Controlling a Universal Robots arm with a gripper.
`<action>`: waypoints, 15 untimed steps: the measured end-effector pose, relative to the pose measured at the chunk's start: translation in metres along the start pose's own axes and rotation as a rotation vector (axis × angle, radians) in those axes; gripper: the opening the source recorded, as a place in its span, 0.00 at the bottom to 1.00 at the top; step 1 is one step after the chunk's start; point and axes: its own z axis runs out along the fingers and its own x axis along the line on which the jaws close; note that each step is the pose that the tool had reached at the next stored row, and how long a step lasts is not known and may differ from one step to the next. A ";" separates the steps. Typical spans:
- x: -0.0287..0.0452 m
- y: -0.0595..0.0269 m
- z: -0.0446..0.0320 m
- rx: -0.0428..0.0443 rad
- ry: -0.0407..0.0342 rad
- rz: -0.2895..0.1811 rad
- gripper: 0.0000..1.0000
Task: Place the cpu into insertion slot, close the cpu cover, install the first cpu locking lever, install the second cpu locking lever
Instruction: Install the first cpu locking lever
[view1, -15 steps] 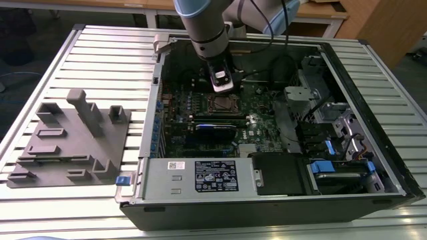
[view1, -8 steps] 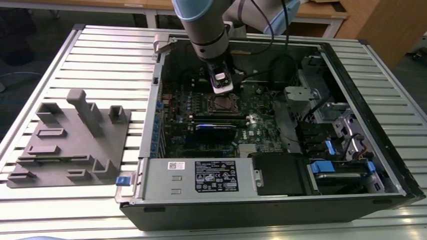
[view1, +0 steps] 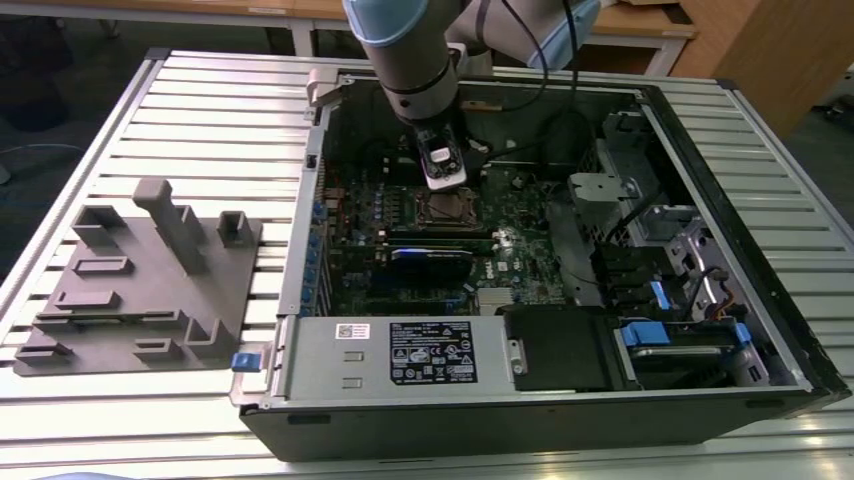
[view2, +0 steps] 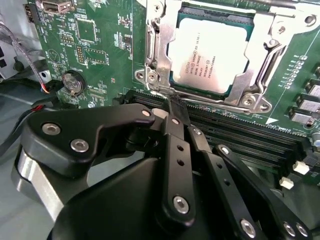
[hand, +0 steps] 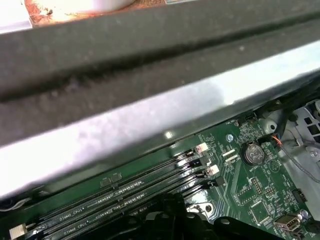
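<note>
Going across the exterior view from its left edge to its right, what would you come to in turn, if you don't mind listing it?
Grey fixture block → blue tab at the case corner → cpu in the insertion slot, gripper just above it → blue drive-bay latch.

An open computer case (view1: 747, 330) lies on a slatted metal table (view1: 200, 110); at nine o'clock from it sits a grey fixture block (view1: 147, 275) with upright posts; inside the case a blue-edged card (view1: 430, 255) stands near the middle; a labelled power supply (view1: 394, 355) fills the six o'clock edge; a coin battery (view2: 73, 82) rests on the green board in both wrist views, beside long black memory slots (hand: 125, 192)
</note>
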 end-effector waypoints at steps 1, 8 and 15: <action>0.0000 0.0000 0.0000 -0.0011 0.0006 0.001 0.11; -0.0012 0.0015 -0.0047 -0.0035 0.0037 0.002 0.11; -0.0026 0.0035 -0.0105 -0.0034 0.0044 0.002 0.11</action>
